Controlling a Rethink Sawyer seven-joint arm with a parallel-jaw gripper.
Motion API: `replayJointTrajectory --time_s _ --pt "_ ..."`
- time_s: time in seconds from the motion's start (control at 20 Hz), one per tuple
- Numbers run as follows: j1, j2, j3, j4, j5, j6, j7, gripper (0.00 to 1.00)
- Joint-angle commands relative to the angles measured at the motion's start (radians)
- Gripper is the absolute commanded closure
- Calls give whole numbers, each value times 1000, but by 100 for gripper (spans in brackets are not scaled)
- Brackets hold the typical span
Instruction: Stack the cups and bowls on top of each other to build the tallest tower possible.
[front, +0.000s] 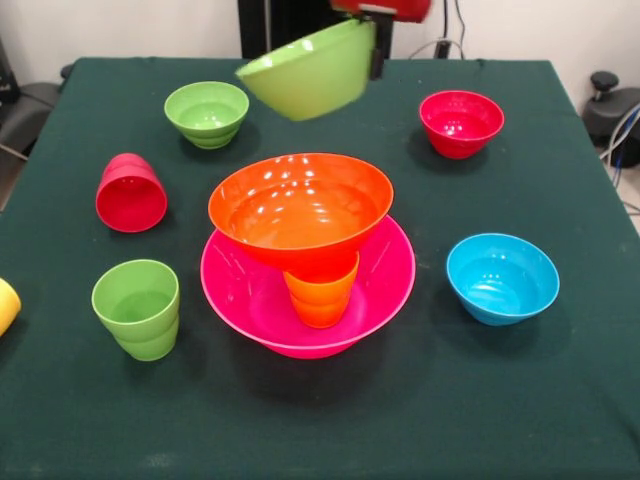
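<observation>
Step in hand: large green bowl (312, 70) carried aloft, tilted, jaws pinching its rim. Tower (305, 250) so far: pink bowl, orange cup, orange bowl. Next: level bowl, centre over orange bowl, lower.

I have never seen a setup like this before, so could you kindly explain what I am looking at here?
This is one picture, taken from across a table covered in dark green cloth, facing a robot arm. Only the arm's red end shows at the top, where its gripper carries a large green bowl, tilted in the air. In the middle, a large orange bowl sits on an orange cup standing inside a pink bowl. Around them lie a small green bowl, red bowl, blue bowl, green cup and a tipped red cup.
</observation>
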Motion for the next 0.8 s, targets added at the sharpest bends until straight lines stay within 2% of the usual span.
replayJointTrajectory --time_s 0.05,0.55,0.8 --pt "-23 -52 4 36 22 76 -20 100" --pt "12 -91 25 -20 83 168 -20 100" --pt "28 -56 29 -105 79 204 -39 100"
